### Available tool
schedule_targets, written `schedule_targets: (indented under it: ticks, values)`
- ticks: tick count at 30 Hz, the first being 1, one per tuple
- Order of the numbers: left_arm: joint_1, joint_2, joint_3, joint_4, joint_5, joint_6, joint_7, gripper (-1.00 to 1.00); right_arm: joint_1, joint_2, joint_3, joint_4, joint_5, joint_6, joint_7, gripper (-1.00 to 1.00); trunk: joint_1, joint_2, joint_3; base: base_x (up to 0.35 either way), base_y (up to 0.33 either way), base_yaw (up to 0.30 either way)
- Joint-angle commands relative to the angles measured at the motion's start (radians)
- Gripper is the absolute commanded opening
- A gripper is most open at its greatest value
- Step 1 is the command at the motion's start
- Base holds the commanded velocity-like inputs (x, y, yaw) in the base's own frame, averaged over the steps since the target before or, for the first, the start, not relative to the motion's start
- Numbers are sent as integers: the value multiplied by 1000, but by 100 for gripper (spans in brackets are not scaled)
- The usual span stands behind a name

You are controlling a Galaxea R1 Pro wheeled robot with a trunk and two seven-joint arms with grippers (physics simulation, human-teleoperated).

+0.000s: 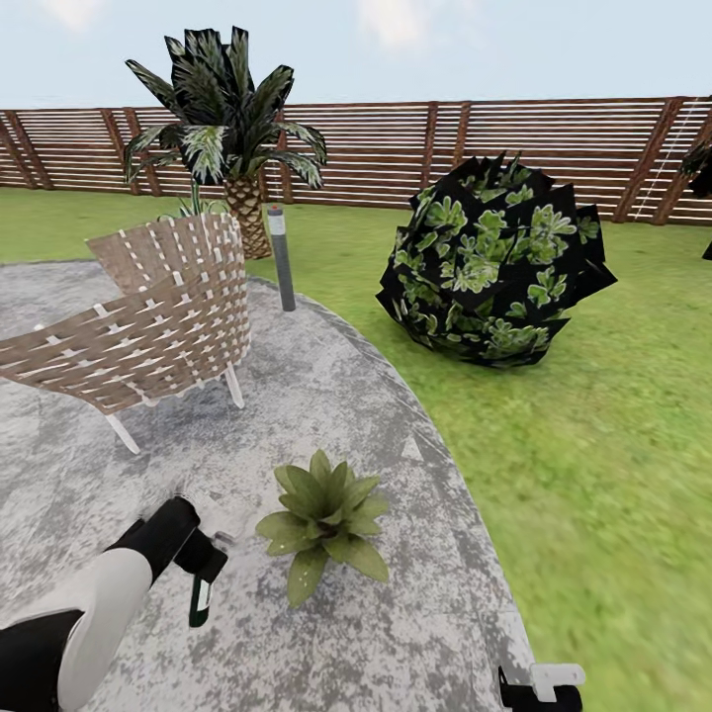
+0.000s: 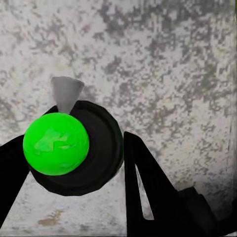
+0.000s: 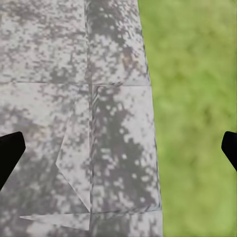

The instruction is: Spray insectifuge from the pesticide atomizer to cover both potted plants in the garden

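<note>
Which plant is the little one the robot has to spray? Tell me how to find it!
Look at the round grey patio with the woven chair on it. In front of the chair, near the patio's grass edge, sits the potted plant, beside the left gripper. It is a low rosette of pointed green leaves, unlike the tall palm and round dark bush.

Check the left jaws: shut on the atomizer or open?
Shut on the atomizer: the left gripper has its black fingers against both sides of it.
</note>
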Motion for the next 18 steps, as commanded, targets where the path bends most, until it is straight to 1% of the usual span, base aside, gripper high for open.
schedule_targets:
  ticks: [1,6,7,9,11,12,14,16,18]
  values:
    - [4,1,8,-2,-9,3,-18,-100,-1,0,-4,2,11,-2,-8,100,0,0,-1,0,0,0]
    - [8,4,8,-4,-13,5,-122,-100,-1,0,-3,3,11,-2,-7,100,0,0,-1,0,0,0]
    - [4,3,9,-7,-15,6,-137,-100,-1,0,-3,3,11,-2,-7,100,0,0,-1,0,0,0]
    - [-1,2,10,-11,-24,10,-146,-100,-1,0,-3,3,11,-2,-6,100,0,0,-1,0,0,0]
    - [7,-1,9,-19,-63,29,-148,-100,-1,0,-4,3,10,-2,-7,100,0,0,-1,20,0,0]
    - [11,-3,6,-20,-70,29,-143,-100,-1,0,-4,2,10,-2,-8,100,0,0,-1,230,-65,0]
    - [14,-9,9,-21,-73,29,-132,-100,-1,0,-4,2,10,-2,-9,100,0,0,-1,242,-103,0]
    - [14,-11,12,-21,-73,29,-129,-100,-1,0,-4,2,10,-1,-9,100,0,0,-1,109,-48,0]
    - [15,-12,15,-21,-72,26,-97,-100,-1,0,-4,2,10,-1,-10,100,0,0,-1,29,-13,0]
